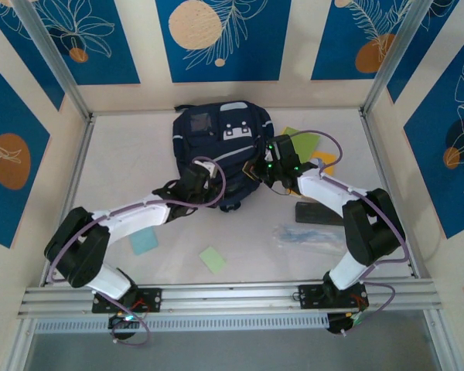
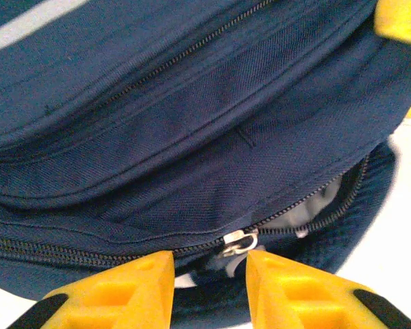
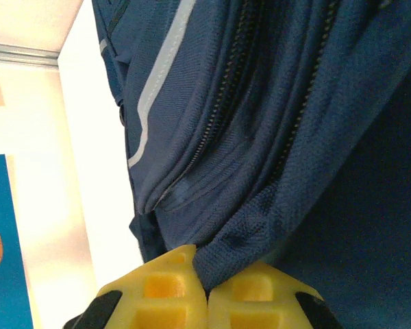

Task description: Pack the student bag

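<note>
The student bag (image 1: 216,135) is a navy backpack with grey patches, lying at the back middle of the table. Its main zip is partly undone, and pale grey lining (image 2: 315,205) shows in the gap. My left gripper (image 2: 209,264) sits at the bag's near edge (image 1: 203,182). Its yellow fingers stand apart, and the silver zip slider (image 2: 240,243) lies just beyond the tips, nearer the right finger. My right gripper (image 3: 209,271) is shut on a fold of the bag's navy fabric (image 3: 260,212) at the bag's right side (image 1: 261,166).
On the white table near the arms lie a light blue card (image 1: 145,243), a green card (image 1: 213,259), a clear plastic packet (image 1: 305,233) and a black flat case (image 1: 319,212). Green and yellow sheets (image 1: 305,144) lie right of the bag. Aluminium frame posts edge the table.
</note>
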You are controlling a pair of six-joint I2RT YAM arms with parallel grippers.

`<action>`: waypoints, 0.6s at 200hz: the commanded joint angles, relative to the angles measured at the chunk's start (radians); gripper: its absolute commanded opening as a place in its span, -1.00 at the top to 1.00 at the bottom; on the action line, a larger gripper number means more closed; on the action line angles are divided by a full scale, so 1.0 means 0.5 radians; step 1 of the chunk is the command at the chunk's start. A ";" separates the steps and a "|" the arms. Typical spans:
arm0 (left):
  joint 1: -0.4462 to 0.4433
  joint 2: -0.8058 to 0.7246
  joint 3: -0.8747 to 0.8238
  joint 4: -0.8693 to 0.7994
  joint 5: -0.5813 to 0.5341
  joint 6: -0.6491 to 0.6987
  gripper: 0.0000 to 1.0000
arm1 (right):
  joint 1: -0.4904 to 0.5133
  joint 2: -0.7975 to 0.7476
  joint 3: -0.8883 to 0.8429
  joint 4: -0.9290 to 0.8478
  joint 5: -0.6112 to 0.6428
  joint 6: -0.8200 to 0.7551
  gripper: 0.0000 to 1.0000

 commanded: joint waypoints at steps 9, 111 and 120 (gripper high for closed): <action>0.002 0.095 0.072 -0.081 0.026 -0.027 0.30 | -0.006 -0.002 0.100 0.152 -0.103 0.027 1.00; -0.030 0.227 0.209 -0.179 -0.123 -0.100 -0.10 | -0.050 0.006 0.189 0.103 -0.135 0.173 1.00; -0.031 0.237 0.237 -0.184 -0.154 -0.094 -0.10 | -0.061 0.011 0.241 0.060 -0.156 0.180 1.00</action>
